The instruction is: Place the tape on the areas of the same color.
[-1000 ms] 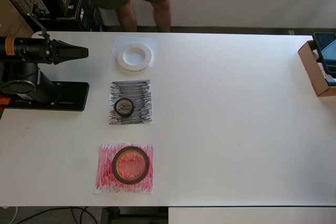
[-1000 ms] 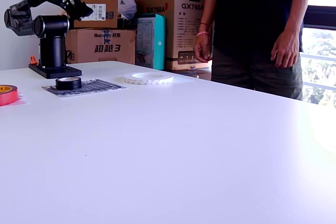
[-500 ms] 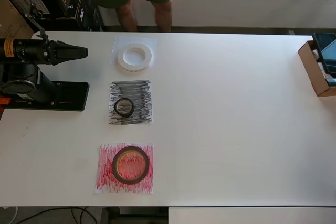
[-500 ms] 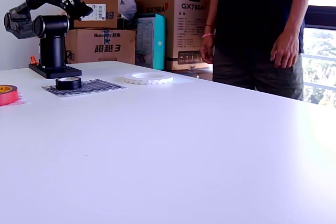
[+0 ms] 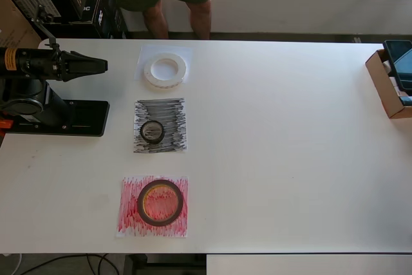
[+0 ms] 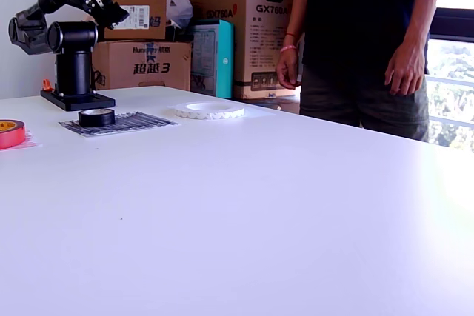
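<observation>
White tabletop point(image 5: 290, 146) fills the overhead view, stacked cardboard boxes point(image 6: 244, 27) and a standing person point(image 6: 363, 42) behind it in the exterior view. At the overhead view's left, the black arm point(image 5: 38, 69) is folded above its base, the gripper point(image 5: 100, 65) raised, its jaws open and holding nothing, well apart from the rolls. Each roll lies on its matching sheet: the translucent-white ring point(image 5: 165, 71) on the white sheet point(image 5: 145, 52), the dark-red ring point(image 5: 159, 202) on the red sheet point(image 5: 129, 217), the small black roll point(image 5: 152, 131) on the black sheet point(image 5: 168, 111).
</observation>
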